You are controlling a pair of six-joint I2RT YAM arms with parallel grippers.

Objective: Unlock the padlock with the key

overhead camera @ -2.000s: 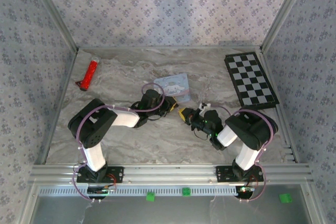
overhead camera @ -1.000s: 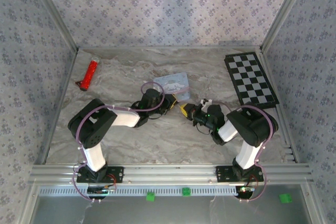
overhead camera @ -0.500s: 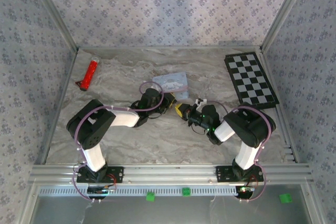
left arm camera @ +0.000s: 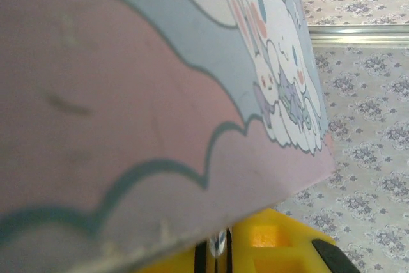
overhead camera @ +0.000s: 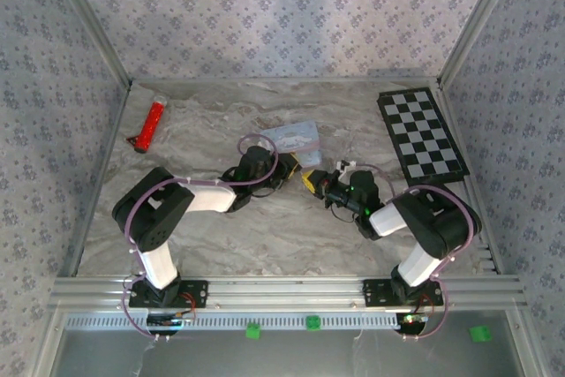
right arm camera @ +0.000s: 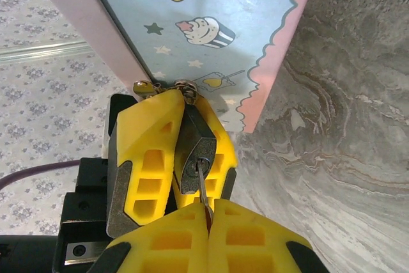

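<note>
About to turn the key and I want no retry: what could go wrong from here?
1. The key is a thin blade with just its tip in the padlock, pinched by the right gripper. A twist may slip or bend it.
2. The padlock hangs on the clasp of the tilted tin. Torque could swing the tin and work the lock loose from the left gripper.

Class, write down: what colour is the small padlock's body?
Black, with a slight metallic sheen; the padlock shows best in the right wrist view.
</note>
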